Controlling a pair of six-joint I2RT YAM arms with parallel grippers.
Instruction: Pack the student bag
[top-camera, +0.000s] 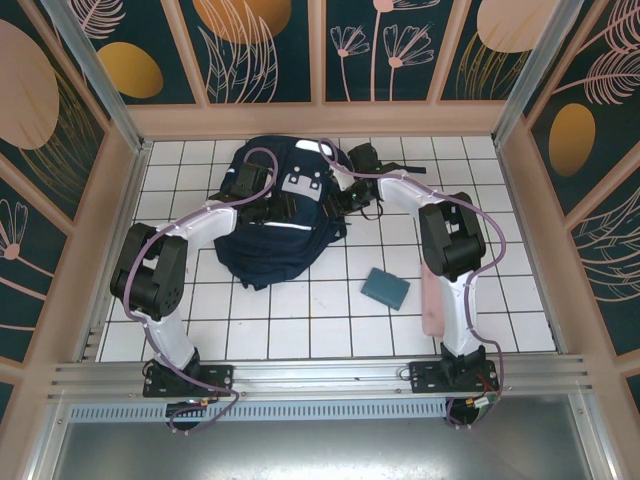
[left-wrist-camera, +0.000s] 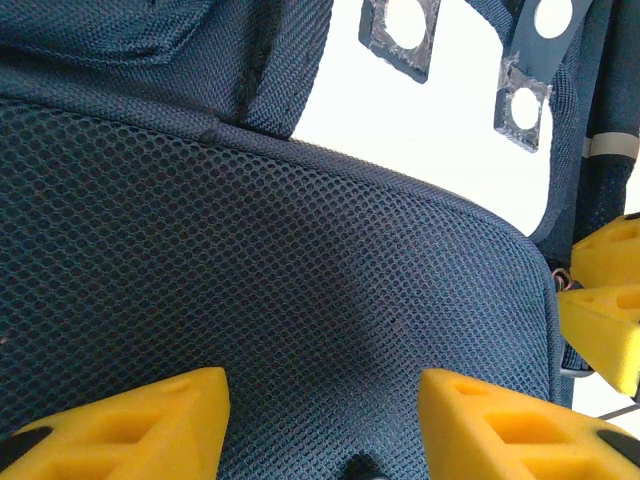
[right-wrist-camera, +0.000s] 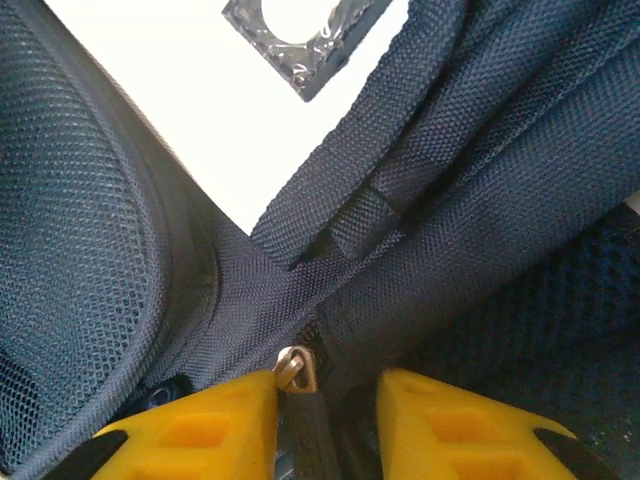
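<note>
Opening the student bag (top-camera: 280, 230) looks like the step in hand: nothing seems packed yet. The bag lies slumped on the far middle of the white tiled table (top-camera: 300, 325), with both arms reaching into its upper end.

The right gripper (right-wrist-camera: 328, 385) has its yellow fingers close together on either side of the zip line. The metal zip pull (right-wrist-camera: 296, 368) touches the inner tip of one finger, but whether they have clamped on it I cannot tell.

The left gripper (left-wrist-camera: 325, 392) has its fingers well apart over the mesh back panel (left-wrist-camera: 300, 270). The padding bulges between them (a bracing hold, probably), but whether they pinch it cannot be told.

A flat teal case (top-camera: 385, 288) and a pale pink item (top-camera: 432, 305) lie well apart from the bag on the near right.

The next move, as I judge it, calls for a firm nip on the pull. A draw along the zip should follow while the other arm keeps the fabric taut; a slack panel could let the slider jam.
</note>
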